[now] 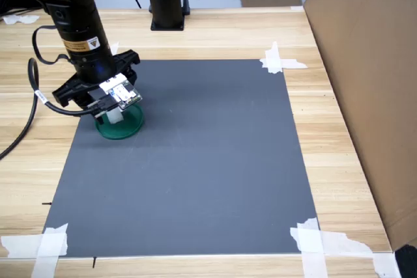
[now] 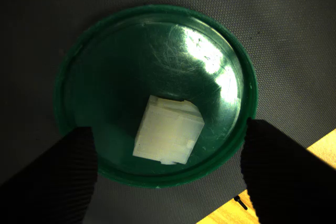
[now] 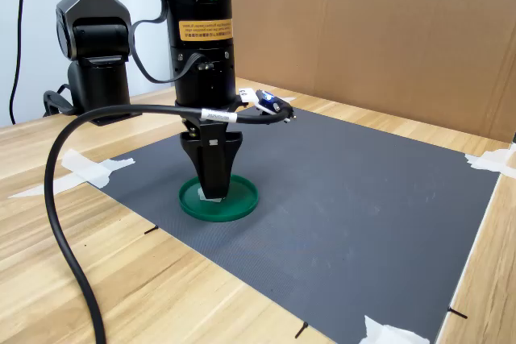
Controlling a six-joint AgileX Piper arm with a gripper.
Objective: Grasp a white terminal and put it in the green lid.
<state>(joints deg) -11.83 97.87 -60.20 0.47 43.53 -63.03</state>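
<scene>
Wooden tabletop [image 1: 215, 34] carries a dark grey mat [image 1: 208, 161] taped at its corners, with brown cardboard [image 3: 379, 30] walling off the far side in the second exterior view. On the mat's left part in the first exterior view sits the green lid [image 3: 242, 201], and the white terminal [image 2: 169, 129] lies inside it, off-centre toward the rim nearest the gripper [image 2: 168, 169]. In the wrist view the two black fingers [image 2: 52, 174] stand well apart on either side of the block with a clear gap to each; nothing is clamped. The placing looks done, so the step in hand is probably the release and retreat. To do it well, keep the jaws spread and lift straight up, so neither fingertip catches the block or drags the light lid across the mat.
</scene>
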